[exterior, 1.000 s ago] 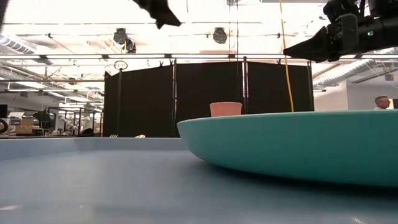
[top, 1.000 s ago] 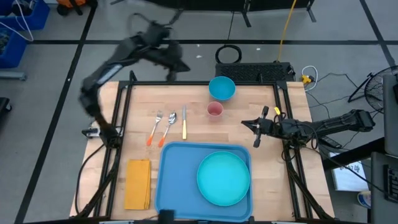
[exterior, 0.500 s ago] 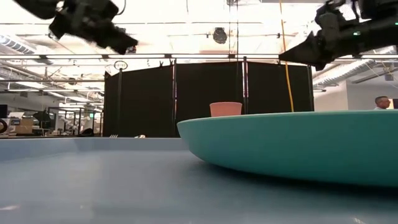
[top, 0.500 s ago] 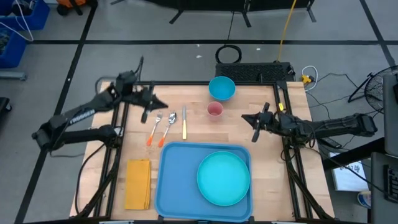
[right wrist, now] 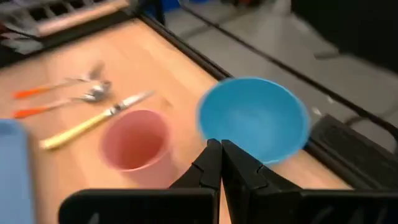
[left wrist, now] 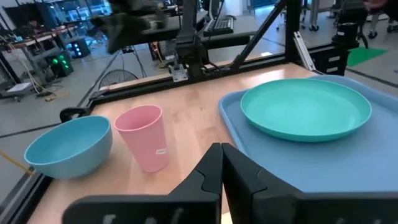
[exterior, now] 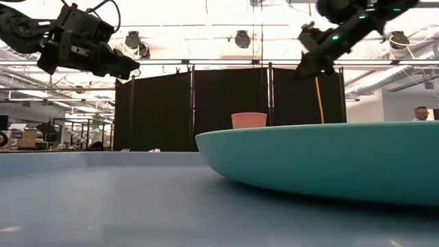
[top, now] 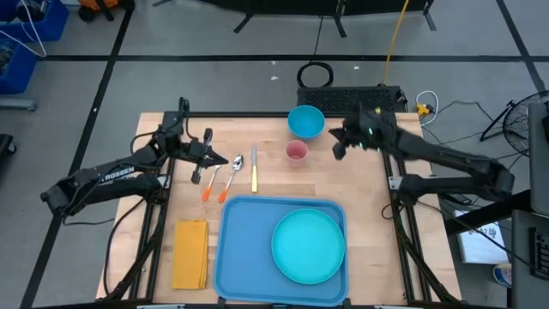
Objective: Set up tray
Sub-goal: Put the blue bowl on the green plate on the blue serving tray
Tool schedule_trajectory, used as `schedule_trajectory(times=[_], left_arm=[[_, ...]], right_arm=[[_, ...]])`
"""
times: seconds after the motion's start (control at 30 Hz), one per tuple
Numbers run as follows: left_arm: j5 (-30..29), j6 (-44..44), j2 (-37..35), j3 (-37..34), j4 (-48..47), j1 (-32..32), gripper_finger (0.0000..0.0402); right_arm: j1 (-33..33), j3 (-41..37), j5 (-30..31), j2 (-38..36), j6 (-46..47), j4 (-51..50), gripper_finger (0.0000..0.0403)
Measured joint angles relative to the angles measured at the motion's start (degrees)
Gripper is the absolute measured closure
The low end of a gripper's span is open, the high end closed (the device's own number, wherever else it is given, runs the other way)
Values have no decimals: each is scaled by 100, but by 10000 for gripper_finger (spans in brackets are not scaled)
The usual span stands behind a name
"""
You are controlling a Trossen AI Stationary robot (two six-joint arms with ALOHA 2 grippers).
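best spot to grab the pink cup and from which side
Grip the pink cup across its rim or upper wall, from above. It stands upright, mouth open, apart from the blue bowl and the knife. The right gripper, fingers closed, would have to open first.

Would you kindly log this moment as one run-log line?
left gripper: shut, above cutlery | right gripper: shut, near pink cup and blue bowl | tray: holds teal plate

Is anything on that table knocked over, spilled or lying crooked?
Nothing stands out. The teal plate lies flat on the blue tray, the pink cup and blue bowl stand upright, the cutlery lies in a row, and the napkin is folded beside the tray.
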Motion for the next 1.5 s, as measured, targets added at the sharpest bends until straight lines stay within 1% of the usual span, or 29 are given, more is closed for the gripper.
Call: schedule_trajectory(times=[0.13, 0.23, 0.27, 0.33, 0.43, 0.6, 0.7, 0.77, 0.9, 1.1, 1.2, 1.37, 1.5], left_arm=[[0, -130, 0, -1, 22, 5, 394], [0, -139, 0, -2, 2, 4, 399], [0, -151, 0, -2, 2, 4, 398], [0, -192, 0, -2, 0, 6, 390], [-2, -236, 0, -1, -2, 5, 379], [-2, -236, 0, -2, -2, 4, 375], [-2, -236, 0, 0, -7, 4, 382], [-5, -236, 0, 0, -5, 5, 391], [-7, -236, 0, 0, -7, 4, 397], [-13, -232, 0, 0, -7, 4, 373], [-64, -229, 0, 0, -7, 4, 370], [-328, -234, 0, 0, -6, 4, 382], [-352, -236, 0, 0, -7, 4, 398]], right_arm=[[-787, 1019, -495, 956, -326, -800, 401], [-1160, 1733, -672, 1718, -576, -1160, 383], [-1258, 1981, -703, 1958, -606, -1311, 372], [-1441, 2535, -980, 2476, -695, -1752, 344], [-1624, 3225, -1394, 3182, -698, -2132, 291], [-1712, 4066, -1305, 4230, -473, -2585, 208], [-1742, 4312, -935, 4674, -421, -2866, 175], [-1762, 4347, -734, 4842, -417, -2963, 163], [-1781, 4347, -654, 5035, -420, -3101, 157], [-1774, 4347, -644, 5182, -394, -3149, 166], [-1774, 4347, -641, 5266, -379, -3179, 173], [-1729, 4347, -644, 5460, -411, -3179, 186], [-1644, 4347, -652, 5520, -497, -3173, 194]])
